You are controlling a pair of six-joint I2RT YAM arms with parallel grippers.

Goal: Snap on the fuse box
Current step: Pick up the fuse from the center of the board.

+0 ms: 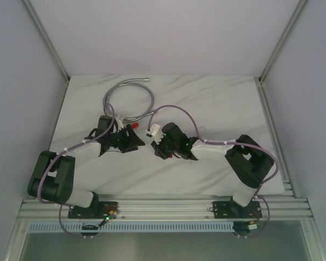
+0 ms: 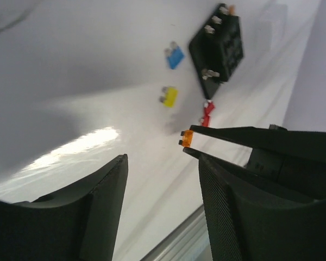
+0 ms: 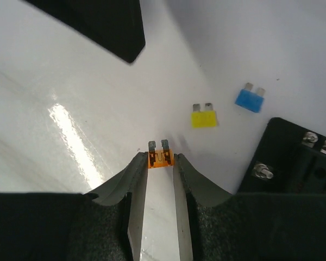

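The right gripper (image 3: 160, 163) is pressed together on a small orange plastic blade fuse (image 3: 160, 158). It pinches the fuse by its body at the very fingertips, with the two metal prongs pointing away from the wrist. The fuse is held just above the white marble-patterned worktop (image 1: 228, 103).

The fuse box (image 3: 296, 160), a black, roughly square plastic block with metal studs along its side, lies on the worktop to the right of those fingertips. It is just beside the right-hand finger and not between the jaws. From the left wrist camera it sits well beyond the fingertips of both arms, flat on the surface. Its slots look dark, and I cannot tell whether any of them holds a fuse.

Three loose fuses lie between the fuse box and the pinched one:
- A yellow plastic blade fuse (image 3: 204, 117) is the nearest.
- A blue plastic blade fuse (image 3: 249, 99) lies just past the yellow one.
- A red plastic fuse (image 2: 207, 112), seen from the left wrist camera, lies close by the fuse box's near corner.

The left gripper (image 2: 163, 185) faces the right one with its jaws spread and nothing between them. The orange fuse hangs just ahead of its fingertips.

From overhead, the two grippers meet tip to tip around the middle of the worktop, a little toward its left edge. The fuse box is lost among the black fingers there. A grey flexible metal hose (image 1: 136, 80) lies coiled toward the far edge.
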